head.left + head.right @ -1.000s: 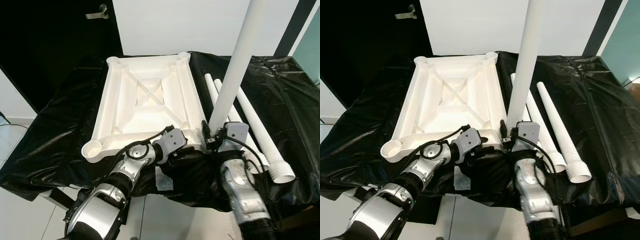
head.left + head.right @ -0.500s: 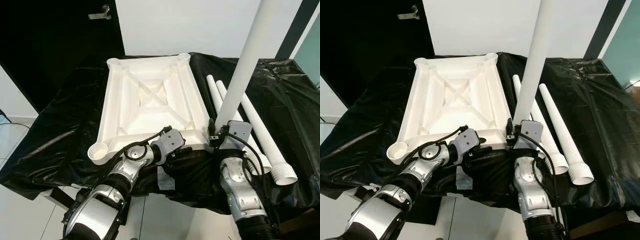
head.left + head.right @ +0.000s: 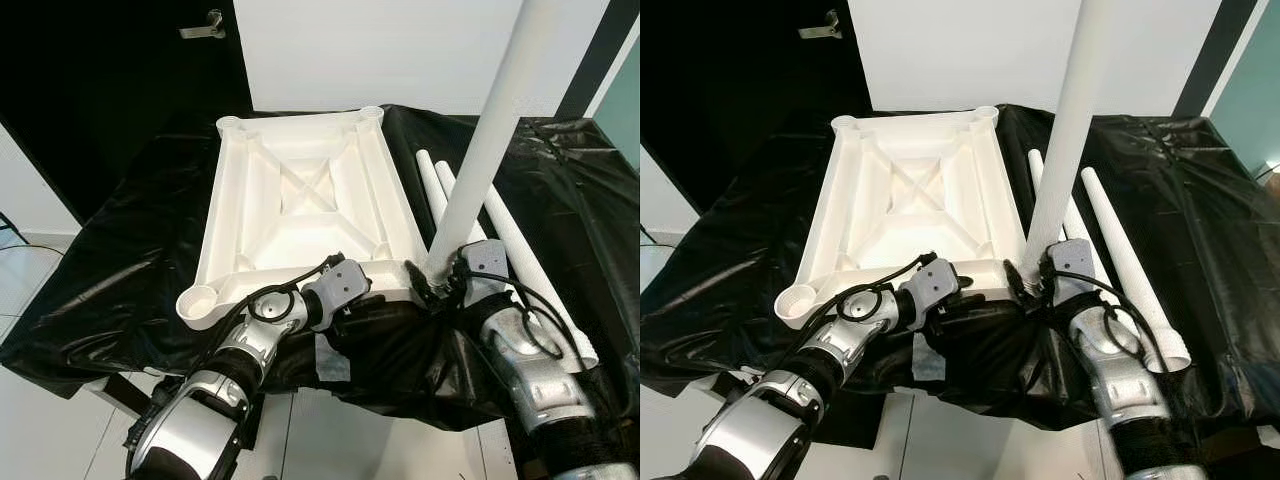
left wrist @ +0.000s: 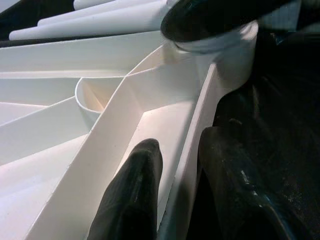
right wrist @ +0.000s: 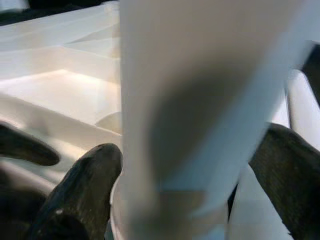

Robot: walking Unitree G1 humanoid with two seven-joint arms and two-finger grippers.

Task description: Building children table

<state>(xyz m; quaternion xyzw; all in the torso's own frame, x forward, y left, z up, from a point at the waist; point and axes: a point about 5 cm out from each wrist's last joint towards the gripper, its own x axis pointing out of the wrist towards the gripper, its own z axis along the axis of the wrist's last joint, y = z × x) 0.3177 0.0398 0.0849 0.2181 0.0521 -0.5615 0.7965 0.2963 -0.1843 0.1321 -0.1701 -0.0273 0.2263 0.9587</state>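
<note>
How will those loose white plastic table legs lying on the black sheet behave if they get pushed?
The loose white plastic table legs are round and tapered, so they would probably roll, curving rather than going straight. They look hollow, likely light and stiff. The glossy black sheet may let them slide.

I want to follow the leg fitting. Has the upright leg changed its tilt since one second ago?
Yes. The upright leg held by the right gripper now leans more to the robot's right, judged against the tabletop; its foot stays at the near right corner.
</note>
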